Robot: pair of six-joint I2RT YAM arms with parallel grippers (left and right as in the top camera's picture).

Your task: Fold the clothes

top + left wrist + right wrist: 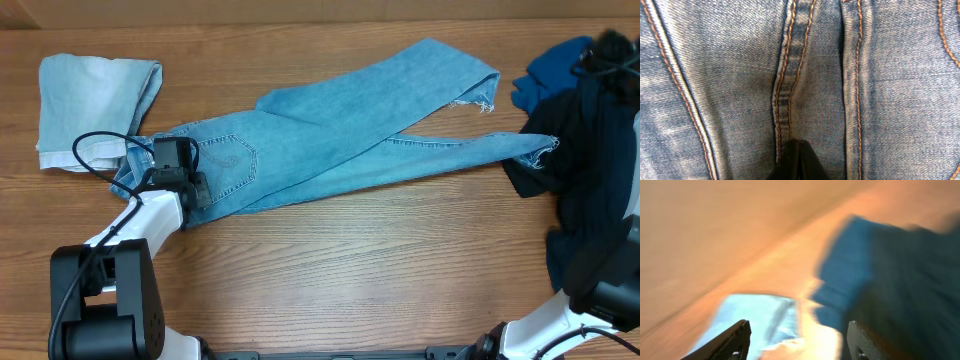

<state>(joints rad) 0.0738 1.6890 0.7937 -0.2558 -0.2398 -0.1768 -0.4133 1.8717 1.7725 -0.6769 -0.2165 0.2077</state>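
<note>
Overhead, we saw the jeans (340,130) lying across the middle of the table (350,260), waist toward our left arm and the two legs spreading apart as they ran out to frayed hems near the heap of dark clothes (590,150) on the right. A paler denim piece (95,100) sat folded at the far left, touching the waist end. Our left pincer (797,160) was pressed together on the seat seam, pinching the jeans beside the back pocket (230,160). Our right pincer (797,345) stood spread and empty in a blurred view over a hem and blue cloth. We judged the fold barely begun. The next move called for bringing the legs together and laying one flat on the other before doubling them.
</note>
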